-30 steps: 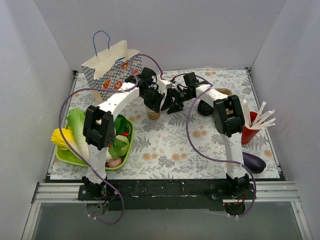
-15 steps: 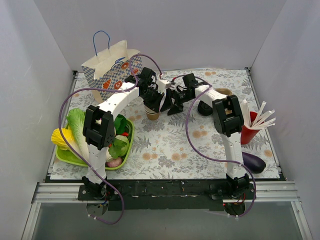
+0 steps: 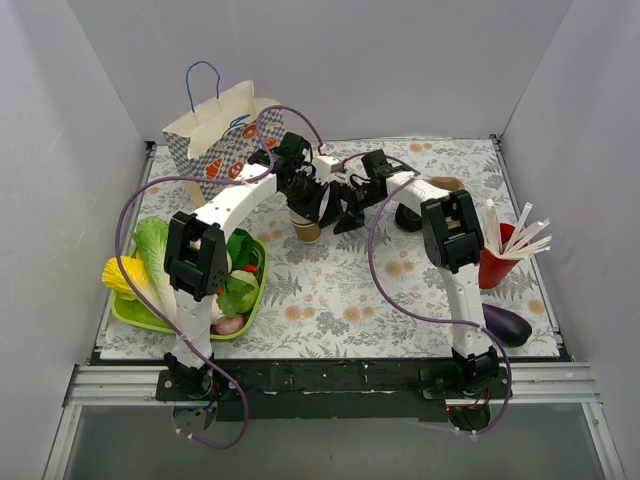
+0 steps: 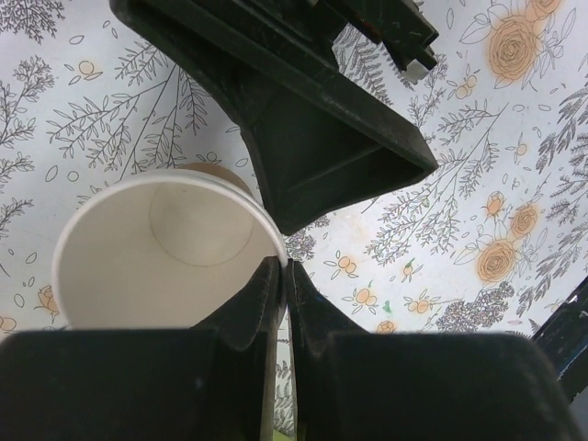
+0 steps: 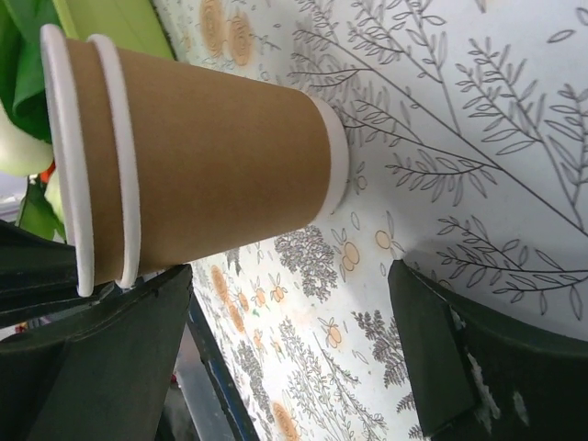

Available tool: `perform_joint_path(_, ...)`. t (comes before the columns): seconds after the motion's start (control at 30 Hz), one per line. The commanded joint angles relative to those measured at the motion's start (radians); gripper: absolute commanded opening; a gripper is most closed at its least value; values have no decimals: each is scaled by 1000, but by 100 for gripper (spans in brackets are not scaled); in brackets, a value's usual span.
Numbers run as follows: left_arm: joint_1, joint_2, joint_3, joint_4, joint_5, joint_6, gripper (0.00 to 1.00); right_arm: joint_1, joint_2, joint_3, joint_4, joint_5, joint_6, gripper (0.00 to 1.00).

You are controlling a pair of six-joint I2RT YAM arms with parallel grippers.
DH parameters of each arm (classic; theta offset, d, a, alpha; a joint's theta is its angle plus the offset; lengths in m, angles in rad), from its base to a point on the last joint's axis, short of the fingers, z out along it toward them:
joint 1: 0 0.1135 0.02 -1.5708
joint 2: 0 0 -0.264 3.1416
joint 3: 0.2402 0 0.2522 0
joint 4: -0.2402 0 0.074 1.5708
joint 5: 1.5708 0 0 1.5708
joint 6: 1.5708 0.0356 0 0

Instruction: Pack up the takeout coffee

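Kraft paper cup, plain brown, left hand pinching its rim, right hand spread wide beside it

The cup stands on the table, toward the back. The bag stands behind it, to the left. The tray lies at the left. Right of the cup lies the lid, with the carrier just behind. The stick cup stands at the right edge, the eggplant before it. The left gripper is on the cup's rim, the right gripper just beside the cup's right.
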Motion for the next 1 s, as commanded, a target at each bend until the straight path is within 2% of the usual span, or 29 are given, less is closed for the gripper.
perform_joint_path(0.0, -7, -80, -7, 17, 50, 6, 0, -13, 0, 28, 58, -123, -20, 96)
perform_joint_path(0.2, -3, -68, -5, 19, 56, 16, 0, -18, -3, -4, 155, -278, 62, 96)
perform_joint_path(0.37, 2, -63, -7, 17, 69, 25, 0, -15, -10, -6, 170, -291, 67, 96)
perform_joint_path(0.7, 8, -62, 7, 29, 121, -18, 0, -4, 12, -6, 86, -131, 26, 95)
perform_joint_path(0.97, 22, -69, 1, 17, 200, -40, 0, 2, 53, 17, 96, -110, 47, 94)
